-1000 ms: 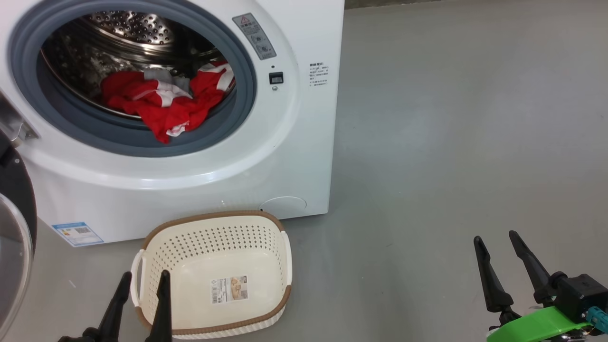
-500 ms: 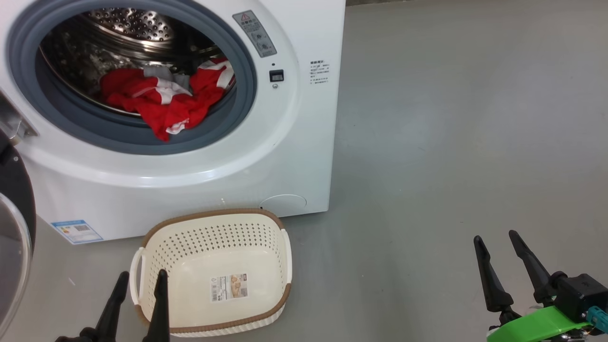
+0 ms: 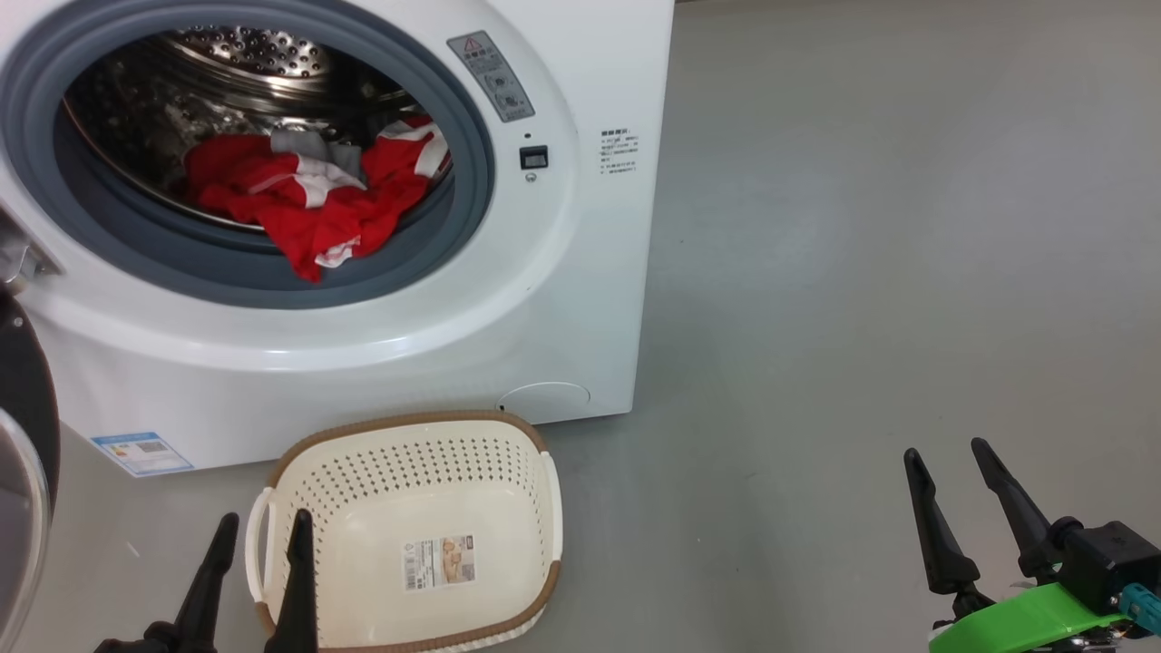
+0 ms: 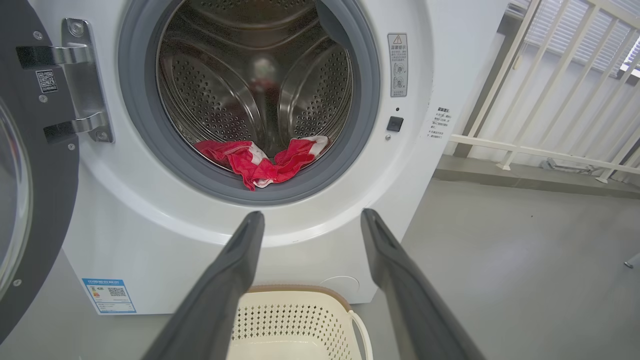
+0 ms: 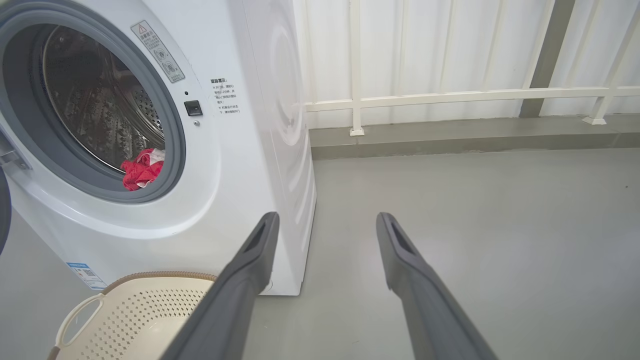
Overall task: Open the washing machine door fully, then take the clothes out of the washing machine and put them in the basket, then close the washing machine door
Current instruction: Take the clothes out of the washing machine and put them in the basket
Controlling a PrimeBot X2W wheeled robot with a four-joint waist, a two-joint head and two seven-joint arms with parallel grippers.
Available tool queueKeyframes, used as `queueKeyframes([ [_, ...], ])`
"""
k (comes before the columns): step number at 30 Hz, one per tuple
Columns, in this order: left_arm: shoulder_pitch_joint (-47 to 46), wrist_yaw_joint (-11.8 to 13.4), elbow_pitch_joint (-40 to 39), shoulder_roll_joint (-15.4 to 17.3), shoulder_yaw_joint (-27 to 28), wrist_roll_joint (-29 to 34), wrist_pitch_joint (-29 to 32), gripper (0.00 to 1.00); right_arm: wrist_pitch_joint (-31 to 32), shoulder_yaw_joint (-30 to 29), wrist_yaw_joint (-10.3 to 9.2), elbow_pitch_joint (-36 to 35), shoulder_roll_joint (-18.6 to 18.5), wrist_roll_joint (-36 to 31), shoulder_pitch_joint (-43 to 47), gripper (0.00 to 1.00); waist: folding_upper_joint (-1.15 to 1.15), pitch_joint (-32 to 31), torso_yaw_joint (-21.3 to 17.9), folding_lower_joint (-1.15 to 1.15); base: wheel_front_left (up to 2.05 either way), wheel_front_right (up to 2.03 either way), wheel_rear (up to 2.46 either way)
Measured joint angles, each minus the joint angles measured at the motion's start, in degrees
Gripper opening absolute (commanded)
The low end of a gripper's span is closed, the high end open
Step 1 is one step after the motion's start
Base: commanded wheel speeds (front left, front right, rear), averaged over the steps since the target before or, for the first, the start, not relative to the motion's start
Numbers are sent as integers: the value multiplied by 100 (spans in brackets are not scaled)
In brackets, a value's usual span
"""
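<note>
The white washing machine (image 3: 580, 299) stands with its round door (image 3: 23, 472) swung open to the left, its black ring (image 4: 45, 175) at the left edge. Red and white clothes (image 3: 308, 195) lie at the front of the steel drum, one red end hanging over the grey gasket (image 4: 265, 187). The cream basket (image 3: 308, 472) sits on the floor before the machine, holding no clothes. My left gripper (image 3: 263, 521) is open and holds nothing, hovering at the basket's near left corner. My right gripper (image 3: 943, 453) is open over bare floor, far right of the machine.
A white railing (image 5: 450, 95) and a raised grey curb (image 5: 450, 135) run behind the machine on the right. Grey floor (image 3: 862, 272) stretches to the right of the machine and basket.
The head camera has shifted slightly, so machine and basket sit a little lower and to the right in view. The left gripper sits marginally further left in frame. Clothes and right gripper are unchanged.
</note>
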Motion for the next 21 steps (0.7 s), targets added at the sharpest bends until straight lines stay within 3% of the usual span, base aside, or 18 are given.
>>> queueKeyframes([
  [21, -213, 0, 79, 18, 74, -68, 0, 100, 0, 2, 0, -27, 41, 0, -72, 100, 0, 228, 27, 0, 73, -78, 5],
])
